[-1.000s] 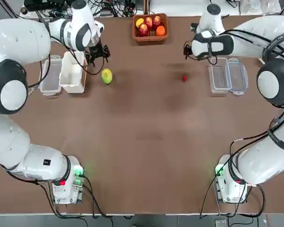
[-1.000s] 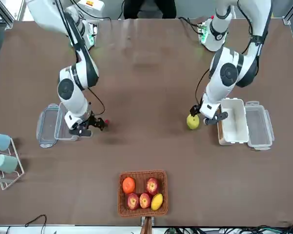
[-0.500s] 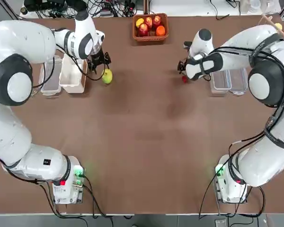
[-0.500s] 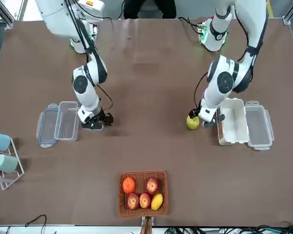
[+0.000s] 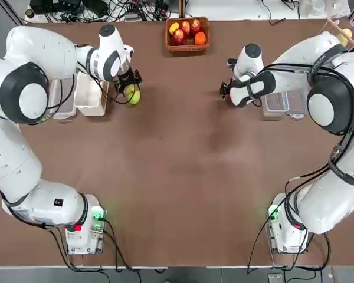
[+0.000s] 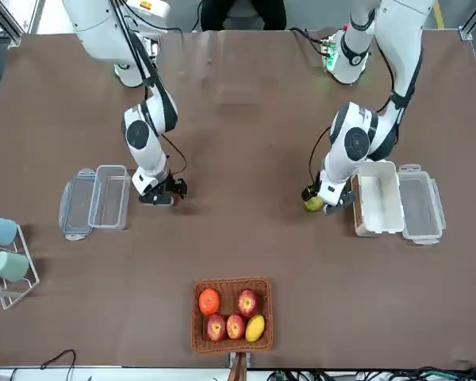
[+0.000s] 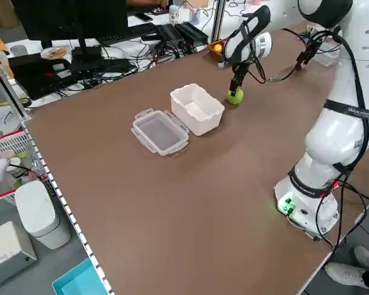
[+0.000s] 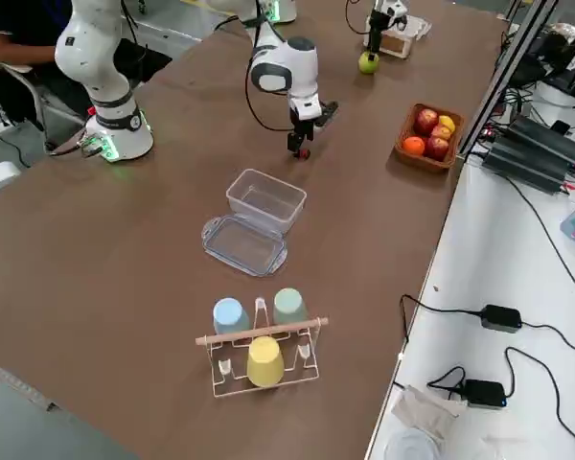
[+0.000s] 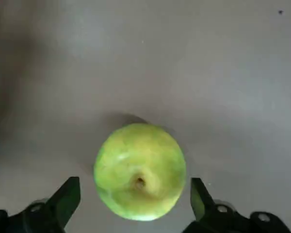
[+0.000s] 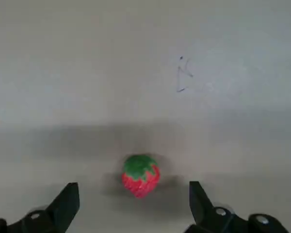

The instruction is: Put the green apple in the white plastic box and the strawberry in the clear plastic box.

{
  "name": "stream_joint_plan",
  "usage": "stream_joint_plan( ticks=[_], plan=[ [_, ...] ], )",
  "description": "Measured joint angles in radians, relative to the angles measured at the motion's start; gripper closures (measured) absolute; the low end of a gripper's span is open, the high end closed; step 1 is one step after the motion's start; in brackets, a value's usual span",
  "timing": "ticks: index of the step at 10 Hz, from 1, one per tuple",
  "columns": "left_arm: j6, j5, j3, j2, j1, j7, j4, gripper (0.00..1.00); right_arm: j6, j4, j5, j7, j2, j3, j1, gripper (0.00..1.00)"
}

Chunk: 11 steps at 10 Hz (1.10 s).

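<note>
- Two pickups are in hand at once, and both look like the final approach before the grasp, nothing lifted yet as far as I can judge.
- Green apple (image 9: 139, 171) sits on the table (image 5: 183, 165) just beside the white plastic box (image 5: 89, 93), on the side away from the box's detached-looking lid tray. The left end effector (image 9: 135, 196) is right down over it with fingers spread wide, one on each side of the fruit with a gap showing on both, so it holds nothing.
- Strawberry (image 10: 140, 175) is also on the table, near the clear plastic box (image 6: 109, 196) but not touching it. The right end effector (image 10: 134, 201) hangs over it, fingers wide open and well clear of the berry, empty too.
- Next move, my guess: the left needs to settle a touch lower and close around the apple's widest part, then lift and carry it sideways over the white box wall. The right has to close a long way onto a tiny berry, so centring matters, and a gentle squeeze.
- Both boxes look empty and open on top.
- Wicker basket (image 5: 187, 33) of red, yellow and orange fruit sits at the far edge, well apart, not part of this.
- Writing or brands: can't read any anywhere.
</note>
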Motion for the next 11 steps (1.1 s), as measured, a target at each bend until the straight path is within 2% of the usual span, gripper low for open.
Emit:
stream_joint_plan(
  ticks=[2, 3, 4, 6, 7, 9, 10, 11],
  plan=[
    [0.01, 0.037, 0.0, 0.023, 0.0, -0.051, -0.003, 0.03, 0.0, -0.003, 0.0, 0.002, 0.006, -0.001, 0.004, 0.0],
    [0.017, 0.059, -0.001, 0.028, 0.0, -0.085, -0.002, 0.11, 0.001, -0.003, 0.0, 0.002, 0.013, -0.002, 0.004, 0.0],
    [0.018, 0.063, -0.001, 0.027, 0.002, -0.101, 0.0, 0.15, 0.004, -0.003, 0.0, 0.002, 0.02, -0.003, 0.005, 0.0],
    [0.011, 0.063, 0.001, 0.021, 0.014, -0.105, 0.014, 0.16, 0.005, -0.003, 0.0, 0.002, 0.027, -0.003, 0.008, 0.03],
    [-0.043, 0.063, 0.001, -0.001, 0.023, -0.106, 0.039, 0.16, 0.005, -0.002, 0.0, 0.002, 0.027, -0.003, 0.01, 0.1],
    [-0.287, 0.064, 0.001, -0.089, 0.041, -0.106, 0.14, 0.16, 0.005, -0.002, 0.0, 0.002, 0.027, -0.005, 0.011, 0.24],
    [-0.402, 0.063, 0.0, -0.141, 0.064, -0.103, 0.188, 0.16, 0.005, -0.002, 0.0, 0.002, 0.027, -0.005, 0.012, 0.39],
    [-0.472, 0.063, 0.001, -0.189, 0.101, -0.076, 0.212, 0.16, 0.005, -0.002, 0.0, 0.002, 0.026, -0.008, 0.012, 0.48]
  ],
)
